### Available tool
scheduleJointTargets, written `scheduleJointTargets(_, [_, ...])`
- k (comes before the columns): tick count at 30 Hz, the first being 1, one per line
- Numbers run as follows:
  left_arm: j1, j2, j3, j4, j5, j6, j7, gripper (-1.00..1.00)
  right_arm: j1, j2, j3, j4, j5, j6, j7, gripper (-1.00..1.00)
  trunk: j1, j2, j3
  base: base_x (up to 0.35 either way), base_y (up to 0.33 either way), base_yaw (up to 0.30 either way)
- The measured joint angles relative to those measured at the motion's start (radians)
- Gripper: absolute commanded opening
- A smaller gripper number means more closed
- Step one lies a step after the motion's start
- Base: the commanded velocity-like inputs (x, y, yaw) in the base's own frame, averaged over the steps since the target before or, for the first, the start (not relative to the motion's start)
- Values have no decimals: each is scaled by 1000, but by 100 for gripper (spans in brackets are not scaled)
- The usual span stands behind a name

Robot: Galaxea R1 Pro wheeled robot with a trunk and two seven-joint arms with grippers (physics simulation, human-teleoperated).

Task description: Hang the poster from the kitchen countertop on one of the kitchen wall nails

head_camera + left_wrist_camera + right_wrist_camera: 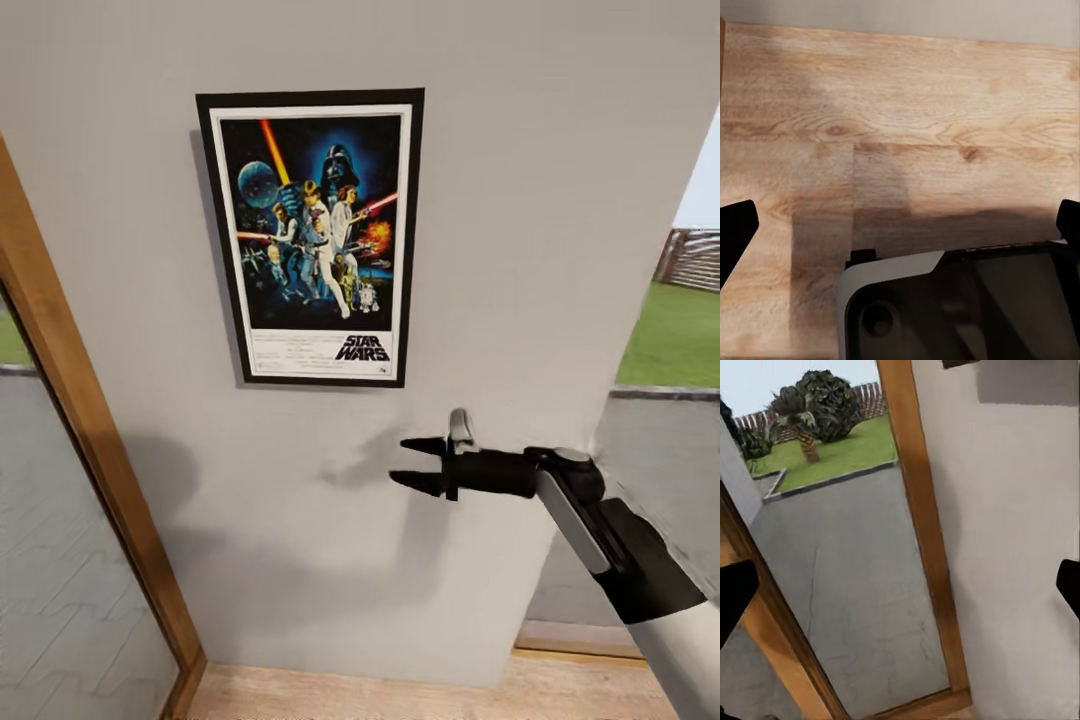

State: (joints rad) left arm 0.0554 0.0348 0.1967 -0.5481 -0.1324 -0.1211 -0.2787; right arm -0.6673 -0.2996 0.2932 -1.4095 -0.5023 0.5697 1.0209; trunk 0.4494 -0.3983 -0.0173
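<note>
Up and to the left of the right gripper (417,464), as the head camera sees it, the poster (313,237) hangs flat and upright on a plain off-white wall (520,150). It has a black frame, a white border and dark-blue film art with a black STAR WARS logo near its lower edge. Whatever it hangs from is hidden behind it.

The right gripper sits just below the poster's lower right corner, apart from it and touching nothing. Its two black fingers (424,445) point leftward along the wall with a clear gap between them, and they hold nothing. Its shadow falls on the wall just beyond the fingertips.

Further left of the gripper, a wood window frame (90,430) runs down to the pale plank floor (420,695). In the right wrist view the same kind of wooden frame (922,525) stands beside the wall, with grass and a tree (814,409) outside.

In the left wrist view, the left gripper (900,225) faces the wood floor (907,112). Its dark fingertips (735,232) show at opposite edges, spread wide and empty, above part of the robot's grey base (960,307).
</note>
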Motion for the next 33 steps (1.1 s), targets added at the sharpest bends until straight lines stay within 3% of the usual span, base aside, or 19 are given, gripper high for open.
scheduleJointTargets(2, [0, 0, 0, 0, 0, 0, 0, 100, 111, 0, -8, 6, 3, -85, -1, 100, 0, 0, 2, -39, 0, 0])
scheduleJointTargets(3, [0, 0, 0, 0, 0, 0, 0, 100, 198, 0, -11, 43, 8, -160, -4, 100, 0, 0, 4, -24, 0, 0])
scheduleJointTargets(5, [0, 0, 0, 0, 0, 0, 0, 100, 289, 0, -13, 121, 12, -259, -7, 100, 0, 0, 7, -14, 0, 2])
scheduleJointTargets(8, [0, 0, 0, 1, 0, 0, 0, 100, 355, 0, -16, 308, 14, -390, -8, 100, 0, -1, 11, -7, 0, 29])
scheduleJointTargets(11, [0, 0, 0, 2, 0, 0, 1, 100, 386, 2, -15, 592, 12, -534, -10, 100, 0, -1, 15, -2, 0, 55])
scheduleJointTargets(14, [-1, 0, -1, 7, 0, 0, 1, 100, 396, 10, -15, 863, 9, -629, -12, 100, 0, -1, 20, -1, 0, 65])
scheduleJointTargets(20, [0, 0, -2, 14, -1, 0, 2, 100, 399, 17, -13, 1127, 7, -681, -25, 100, 0, -1, 30, 0, 0, 50])
scheduleJointTargets(22, [-1, 0, -3, 15, -1, 0, 2, 100, 399, 17, -15, 1165, 6, -685, -42, 100, 0, -1, 33, 0, 0, 14])
scheduleJointTargets(30, [0, 0, -5, 17, -2, 0, 2, 100, 399, 39, -15, 1253, 4, -688, -346, 100, 0, -1, 39, 0, 0, 4])
scheduleJointTargets(31, [0, 0, -5, 17, -2, 0, 2, 100, 399, 48, -15, 1265, 4, -687, -439, 100, 0, -1, 39, 0, 0, 0])
scheduleJointTargets(33, [0, 0, -5, 17, -3, 0, 2, 100, 399, 59, -15, 1281, 5, -688, -536, 100, 0, -1, 39, 0, 0, 0])
